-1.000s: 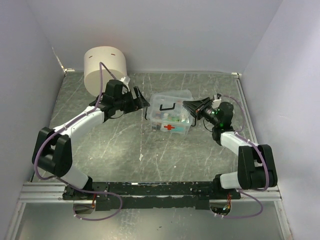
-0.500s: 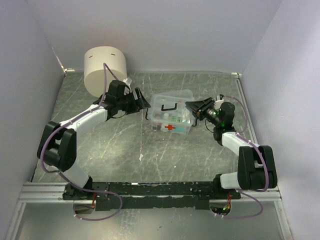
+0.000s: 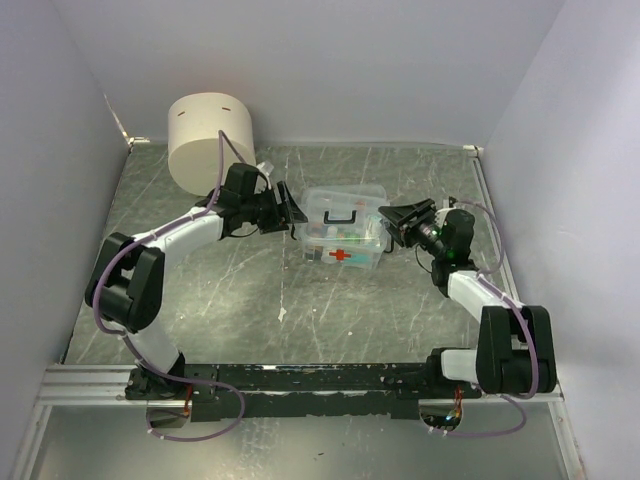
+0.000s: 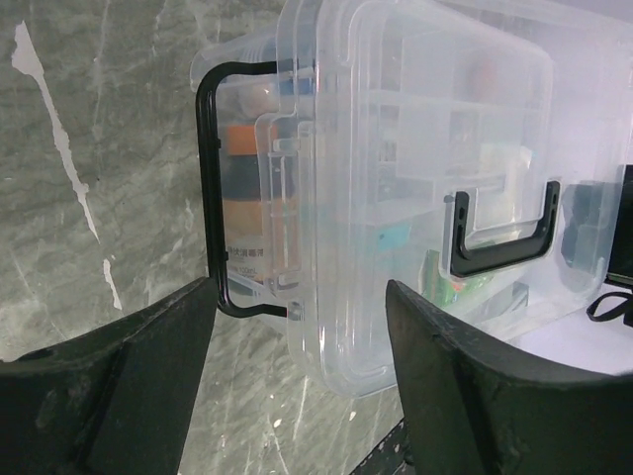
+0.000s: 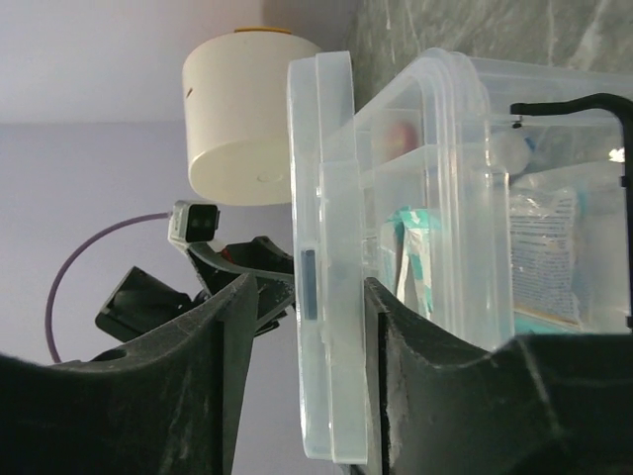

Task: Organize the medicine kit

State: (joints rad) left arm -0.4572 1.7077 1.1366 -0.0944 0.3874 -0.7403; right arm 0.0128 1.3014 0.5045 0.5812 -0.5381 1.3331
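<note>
The medicine kit (image 3: 343,228), a clear box with a red cross on its front and a black handle on its lid, stands with its lid on but not latched in the middle of the table. My left gripper (image 3: 297,215) is at its left end, open. In the left wrist view the jaws (image 4: 302,346) straddle the box's near corner (image 4: 336,297), beside a black wire latch (image 4: 211,188). My right gripper (image 3: 390,220) is at the right end, open. In the right wrist view the jaws (image 5: 307,336) straddle the lid's edge (image 5: 321,198), with a gap on the left side.
A large cream cylinder (image 3: 210,140) stands at the back left, behind my left arm, and it also shows in the right wrist view (image 5: 242,109). White walls close in the table on three sides. Packets and small bottles show inside the box.
My left gripper has moved right, up to the kit's left end. My right gripper has shifted slightly right at the kit's right end. The kit has not moved.
</note>
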